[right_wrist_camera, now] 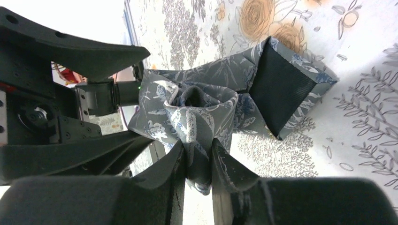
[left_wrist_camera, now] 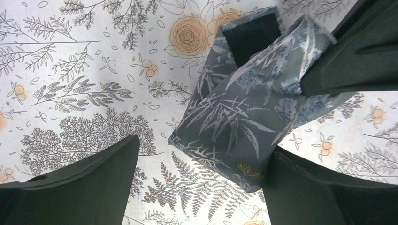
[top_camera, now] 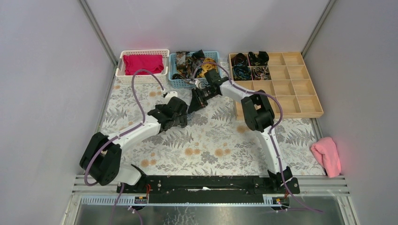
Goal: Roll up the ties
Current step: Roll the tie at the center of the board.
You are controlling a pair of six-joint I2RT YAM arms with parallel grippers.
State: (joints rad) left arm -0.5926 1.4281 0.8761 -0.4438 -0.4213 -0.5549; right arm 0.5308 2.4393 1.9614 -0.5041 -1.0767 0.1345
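The grey tie (right_wrist_camera: 199, 110) is a smooth, slightly glossy woven fabric printed with pale bamboo-like leaves and small blue blossoms. It sits just above the centre of the top view, between the two arms and over the tablecloth (top_camera: 211, 150), a flat sheet patterned with grey ferns and orange roses. The right wrist view shows what the others do not: the fabric is wound into a loose coil with a hollow middle, and the right gripper (right_wrist_camera: 198, 150) pinches its lower edge between narrow black fingers. The pointed end flaps open at the upper right of that frame, baring a matte black lining. In the left wrist view the left gripper (left_wrist_camera: 206, 143) stands spread wide, its dark wedge-shaped fingers at the lower corners with the tie hanging between them, seemingly clear of only the left one. From above the tie itself is mostly hidden by the black grippers, so its shape there is hard to judge. Only that view shows the blue mesh basket (top_camera: 174, 83) of loose ties (top_camera: 190, 63), the white basket (top_camera: 120, 70) with a magenta cloth (top_camera: 143, 63), the wooden tray (top_camera: 291, 89) holding rolled ties (top_camera: 248, 65) in its upper left compartments, and a pink cloth (top_camera: 327, 155) at the right edge.
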